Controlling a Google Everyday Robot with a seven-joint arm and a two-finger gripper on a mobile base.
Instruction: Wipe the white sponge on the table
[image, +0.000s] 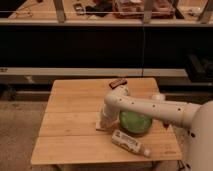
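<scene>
The light wooden table (70, 135) fills the middle of the camera view. My white arm reaches in from the right, and the gripper (105, 121) points down at the table just left of the green bowl (136, 122). A small flat off-white pad, the white sponge (100, 127), shows at the gripper's lower tip, touching the tabletop. The gripper covers most of it.
A white labelled bottle (130, 142) lies on its side near the front edge, below the bowl. A small white cup (157, 96) stands behind the arm at the right. A dark flat bar (118, 83) lies near the far edge. A dark counter stands behind the table.
</scene>
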